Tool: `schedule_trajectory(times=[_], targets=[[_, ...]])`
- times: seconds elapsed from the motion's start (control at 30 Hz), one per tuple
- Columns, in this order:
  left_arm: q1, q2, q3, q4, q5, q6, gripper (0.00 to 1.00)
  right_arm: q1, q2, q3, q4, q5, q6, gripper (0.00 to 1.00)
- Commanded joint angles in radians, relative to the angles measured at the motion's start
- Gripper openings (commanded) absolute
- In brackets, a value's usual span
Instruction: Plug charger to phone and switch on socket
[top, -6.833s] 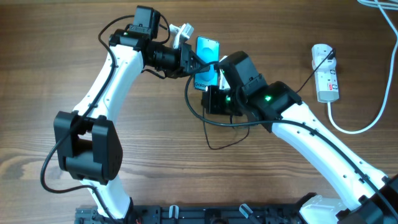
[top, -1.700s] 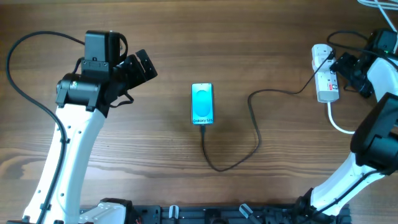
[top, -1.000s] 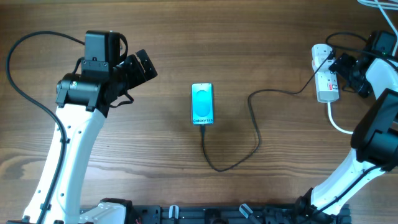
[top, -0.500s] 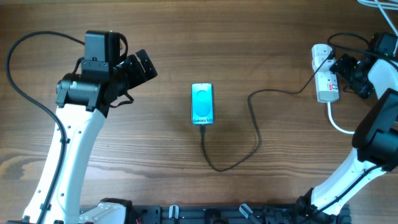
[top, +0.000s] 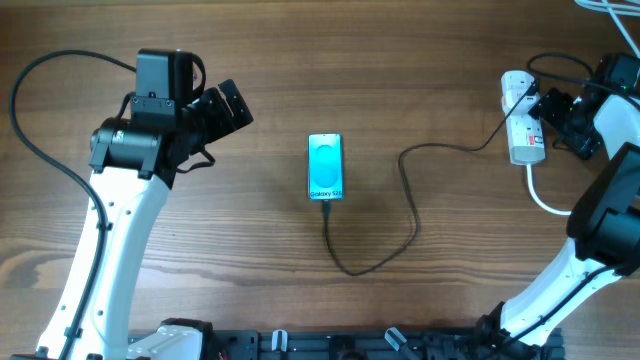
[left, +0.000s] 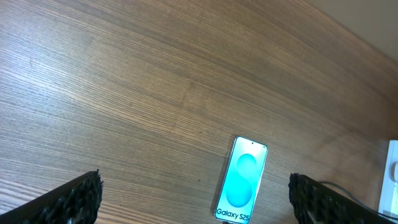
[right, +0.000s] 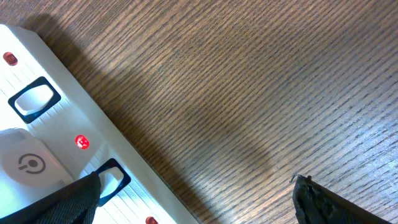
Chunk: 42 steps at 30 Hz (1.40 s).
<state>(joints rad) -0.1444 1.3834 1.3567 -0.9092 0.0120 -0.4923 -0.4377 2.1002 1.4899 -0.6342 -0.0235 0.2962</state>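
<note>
Phone (top: 326, 167) lies flat mid-table (top: 300, 280), screen lit and its text strip at the near end, where the black charger cable (top: 410, 215) meets its edge, looks plugged in, then loops right and runs up to the white socket (top: 524, 120) at the far right. Left gripper (top: 228, 110) has its jaws spread wide and empty, hanging well left of the phone and touching nothing. Right gripper (top: 553, 115) is also spread wide and empty, just beside the socket, with a bright red dot (right: 81, 142) and the adapter (right: 25, 165) visible in its wrist view.
</note>
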Motion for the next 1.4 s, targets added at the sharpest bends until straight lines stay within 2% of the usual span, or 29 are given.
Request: schedule_trajectory(times=[0.0,0.2,0.3,0.5,1.0,1.17,1.37], targets=[[0.003,-0.008,-0.001,0.002,-0.013,-0.01,1.0,0.019,0.041,-0.011,-0.018,-0.064,-0.034,1.0],[0.003,-0.008,-0.001,0.002,-0.013,-0.01,1.0,0.015,0.023,-0.011,-0.056,-0.034,-0.018,1.0],[0.003,-0.008,-0.001,0.002,-0.014,-0.01,1.0,0.01,-0.027,-0.011,-0.104,0.031,0.048,1.0],[0.003,-0.008,-0.001,0.002,-0.013,-0.01,1.0,0.004,-0.163,-0.011,-0.165,0.037,0.051,1.0],[0.003,-0.008,-0.001,0.002,-0.013,-0.01,1.0,0.035,-0.631,-0.011,-0.467,0.023,0.069,1.0],[0.003,-0.008,-0.001,0.002,-0.013,-0.01,1.0,0.092,-0.806,-0.065,-0.479,0.022,0.044,1.0],[0.003,-0.008,-0.001,0.002,-0.014,-0.01,1.0,0.175,-1.067,-0.242,-0.454,0.021,0.047,1.0]])
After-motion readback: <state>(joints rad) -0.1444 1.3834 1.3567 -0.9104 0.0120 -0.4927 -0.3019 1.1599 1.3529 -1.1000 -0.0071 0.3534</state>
